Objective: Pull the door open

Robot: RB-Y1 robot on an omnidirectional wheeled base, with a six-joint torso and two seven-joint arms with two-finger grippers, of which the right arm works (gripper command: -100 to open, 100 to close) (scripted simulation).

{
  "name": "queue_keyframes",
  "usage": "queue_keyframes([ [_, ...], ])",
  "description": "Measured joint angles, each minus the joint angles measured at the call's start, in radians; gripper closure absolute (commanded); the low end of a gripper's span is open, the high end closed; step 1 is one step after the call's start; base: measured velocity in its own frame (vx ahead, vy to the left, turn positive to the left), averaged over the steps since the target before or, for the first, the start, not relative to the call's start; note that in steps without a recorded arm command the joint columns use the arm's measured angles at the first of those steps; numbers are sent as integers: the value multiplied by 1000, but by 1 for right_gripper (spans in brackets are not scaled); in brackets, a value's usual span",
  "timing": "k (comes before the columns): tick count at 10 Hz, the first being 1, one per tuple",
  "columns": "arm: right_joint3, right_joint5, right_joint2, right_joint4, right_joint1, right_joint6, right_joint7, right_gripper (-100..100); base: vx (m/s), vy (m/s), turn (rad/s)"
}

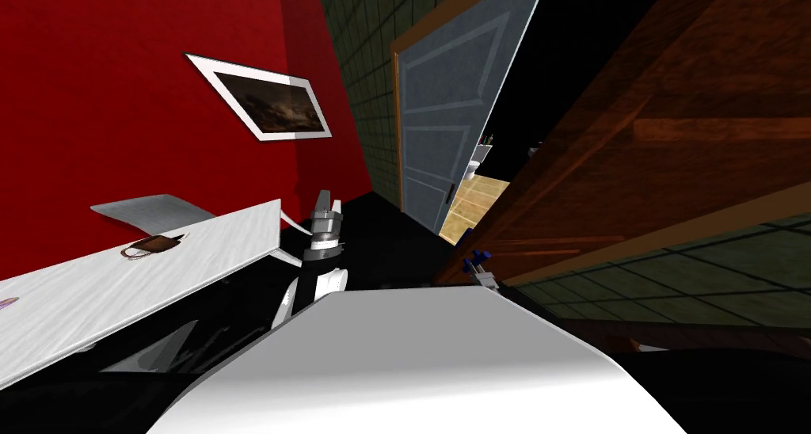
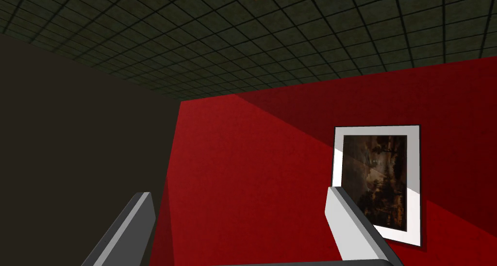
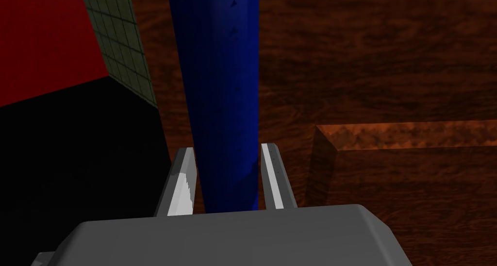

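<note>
A brown wooden door (image 1: pixel 649 136) stands swung towards me on my right, its panelled face (image 3: pixel 388 74) close in front of the right wrist camera. A blue bar handle (image 3: pixel 223 83) runs along that face, and my right gripper (image 3: pixel 224 178) is shut on it, one finger pressing each side. In the head view the same gripper (image 1: pixel 481 269) shows small at the door's lower edge, with the blue handle (image 1: pixel 478 256) just above it. My left gripper (image 2: pixel 240 224) is open with nothing between its fingers; the left arm (image 1: pixel 323 231) is raised beside a white table.
A white table (image 1: pixel 158 255) with a small brown object (image 1: pixel 150 245) stands at my left against a red wall with a framed picture (image 1: pixel 265 98). Ahead, a grey-blue door (image 1: pixel 447 97) stands ajar onto a room with a tan floor (image 1: pixel 475 203). Black floor lies between.
</note>
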Motion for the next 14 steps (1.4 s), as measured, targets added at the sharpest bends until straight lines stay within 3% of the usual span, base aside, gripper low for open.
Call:
queue_keyframes([
  [14,44,22,-21,73,-28,-65,-49,100,-175,-48,117],
])
